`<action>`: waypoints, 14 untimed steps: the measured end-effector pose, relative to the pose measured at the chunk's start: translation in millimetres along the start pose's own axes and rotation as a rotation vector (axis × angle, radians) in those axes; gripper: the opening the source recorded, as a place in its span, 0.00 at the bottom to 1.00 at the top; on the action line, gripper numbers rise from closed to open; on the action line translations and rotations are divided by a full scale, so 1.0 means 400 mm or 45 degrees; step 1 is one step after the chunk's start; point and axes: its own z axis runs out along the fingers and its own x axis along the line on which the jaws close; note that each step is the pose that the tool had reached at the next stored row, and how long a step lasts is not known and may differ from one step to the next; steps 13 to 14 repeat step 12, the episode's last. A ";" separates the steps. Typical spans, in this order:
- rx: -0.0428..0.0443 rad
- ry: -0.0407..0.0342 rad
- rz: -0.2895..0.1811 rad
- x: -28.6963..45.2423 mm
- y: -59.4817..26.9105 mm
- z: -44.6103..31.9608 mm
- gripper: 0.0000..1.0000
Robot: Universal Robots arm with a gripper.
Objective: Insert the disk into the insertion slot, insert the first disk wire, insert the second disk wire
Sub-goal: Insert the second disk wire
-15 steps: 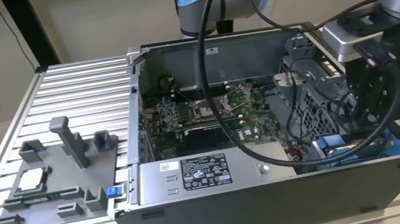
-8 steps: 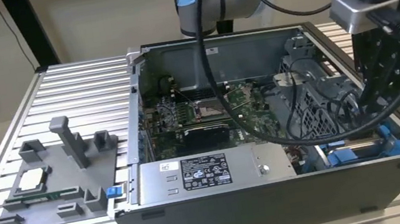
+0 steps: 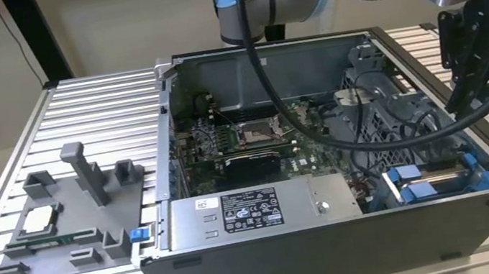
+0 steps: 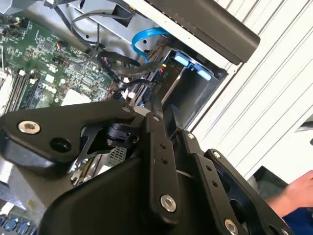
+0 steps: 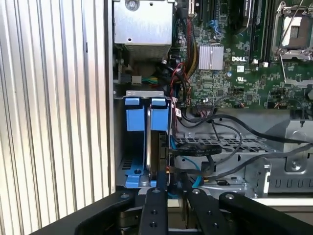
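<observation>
The disk (image 5: 146,142) stands edge-on in the insertion slot (image 5: 119,164), showing a thin silver edge between two bright blue frame tabs (image 5: 135,115). In the exterior view the slot (image 3: 436,181) lies at the case's near corner, at the exterior view's right, with blue tabs showing. My gripper (image 5: 163,147) hangs just above the bay, beside the blue tabs, its dark fingers spread apart with nothing visibly between them. In the exterior view the gripper (image 3: 462,98) hovers above the case's wall at the exterior view's right. Loose black wires (image 5: 215,147) and a blue cable (image 4: 146,39) lie next to the bay.
The grey labelled power-supply box (image 3: 256,211) fills the case's front, with the motherboard (image 3: 244,137) behind it. A grey fixture (image 3: 63,222) with small parts sits on the ribbed table at the exterior view's left. A person's hand (image 4: 293,193) is near the table edge.
</observation>
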 end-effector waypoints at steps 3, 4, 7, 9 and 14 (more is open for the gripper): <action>-0.023 0.0011 0.003 0.000 0.000 -0.005 1.00; -0.031 0.0011 0.004 0.000 0.000 -0.007 1.00; -0.038 0.0013 0.005 0.000 0.000 -0.008 1.00; -0.038 0.0012 0.005 0.000 0.000 -0.008 1.00; -0.038 0.0013 0.005 0.000 0.000 -0.008 1.00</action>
